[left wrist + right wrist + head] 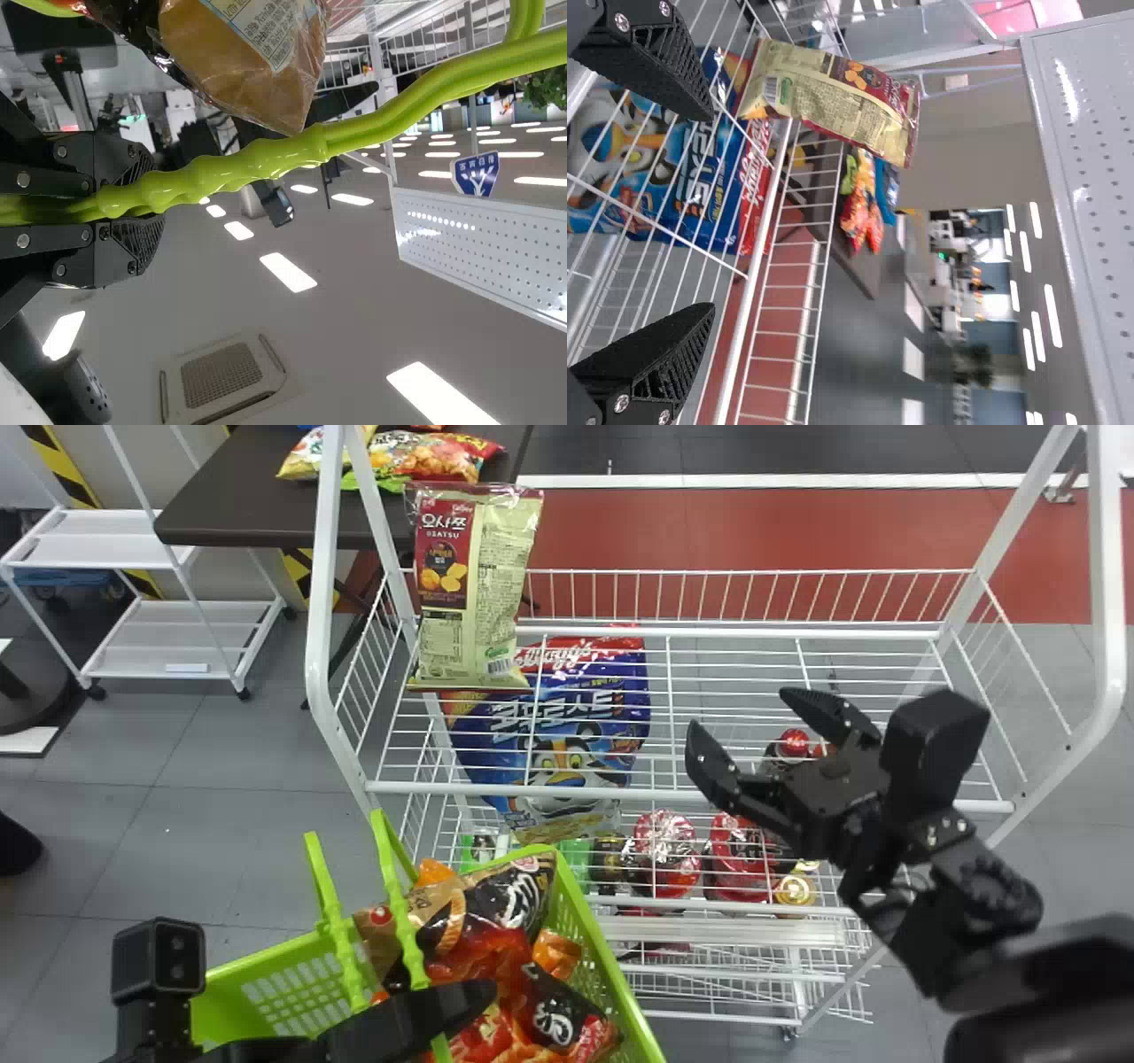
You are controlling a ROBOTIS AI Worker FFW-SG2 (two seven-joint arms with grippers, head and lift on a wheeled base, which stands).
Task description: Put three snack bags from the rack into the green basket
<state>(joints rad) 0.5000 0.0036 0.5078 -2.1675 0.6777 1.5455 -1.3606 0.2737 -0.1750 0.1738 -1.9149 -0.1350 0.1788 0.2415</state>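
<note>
Head view: right gripper (741,712), fingers spread, over the white wire rack (797,634), a cream-and-red foil snack bag (483,589) standing at its left end; left gripper (425,1017) at the bright-green plastic basket (221,1005). Left wrist view: left gripper (137,208) clamped on the wavy green handle (266,161), square ceiling vent (221,375) beyond. Right wrist view: perforated white panel (1090,177)

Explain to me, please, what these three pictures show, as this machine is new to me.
This robot has two black arms. One camera, on its head, looks down over the scene; the others sit on its wrists, their pictures turned sideways. Its left gripper holds a handle of the light-green plastic basket, which contains red, orange and black snack bags. Its right gripper, fingers apart, is over the white wire rack. There, a beige-and-red snack bag stands on the top shelf, left end; a blue-and-red bag is below.
</note>
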